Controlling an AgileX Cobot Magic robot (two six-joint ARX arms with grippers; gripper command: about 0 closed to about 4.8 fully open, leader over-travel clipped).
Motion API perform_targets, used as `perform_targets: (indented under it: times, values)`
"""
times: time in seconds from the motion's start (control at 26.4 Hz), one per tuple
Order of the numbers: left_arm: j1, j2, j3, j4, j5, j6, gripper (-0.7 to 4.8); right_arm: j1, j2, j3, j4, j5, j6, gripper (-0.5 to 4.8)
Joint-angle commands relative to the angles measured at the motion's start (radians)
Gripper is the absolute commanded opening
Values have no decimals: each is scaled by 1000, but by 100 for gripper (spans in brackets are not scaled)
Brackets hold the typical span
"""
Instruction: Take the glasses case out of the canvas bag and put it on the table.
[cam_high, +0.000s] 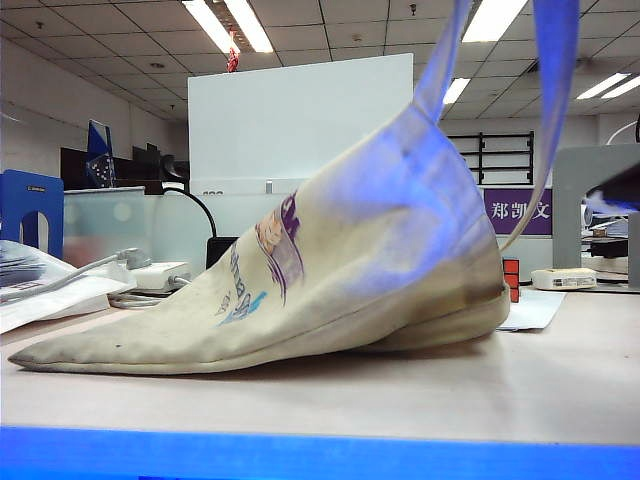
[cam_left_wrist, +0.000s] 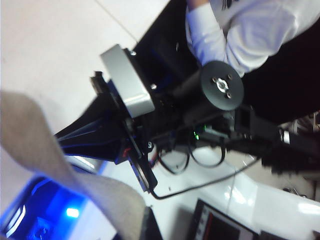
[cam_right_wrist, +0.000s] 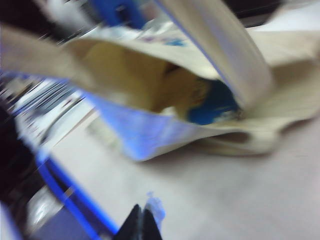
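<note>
The canvas bag (cam_high: 380, 270) lies on the table (cam_high: 400, 400) with its right end pulled up high; its strap handles (cam_high: 555, 100) run up out of the exterior view. Only part of a black gripper shows there, at the right edge. In the left wrist view the beige strap (cam_left_wrist: 35, 135) leads into my left gripper (cam_left_wrist: 142, 227), which is shut on it. The right wrist view looks into the bag's open mouth (cam_right_wrist: 130, 75), where the blue glasses case (cam_right_wrist: 215, 105) lies inside. My right gripper (cam_right_wrist: 142, 222) hovers over the bare table (cam_right_wrist: 225, 200) in front of the bag, shut and holding nothing.
A red Rubik's cube (cam_high: 511, 280) stands behind the bag's right end, beside a sheet of paper (cam_high: 535, 310). Papers (cam_high: 50, 285) and a white adapter with cables (cam_high: 150, 275) lie at the back left. A blue strip (cam_high: 300, 455) marks the table's front edge.
</note>
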Motion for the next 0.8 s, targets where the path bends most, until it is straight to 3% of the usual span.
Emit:
perform_targets:
  times: [0.04, 0.23, 0.45, 0.57, 0.8]
  values:
    - [-5, -35, 3, -77, 8, -10, -4, 93, 24, -5, 37, 61, -11, -1]
    - [-8, -89, 3, -169, 6, -13, -4, 224, 67, -3, 170, 161, -10, -1]
    - [-9, -130, 3, -197, 5, -30, -4, 240, 157, 33, 188, 208, -11, -1]
    - [-9, -129, 1, -143, 3, -30, -4, 243, 274, 33, 253, 201, -26, -1]
    - [-8, -124, -38, 152, -21, -31, -4, 246, 497, 33, 455, 93, -27, -1]
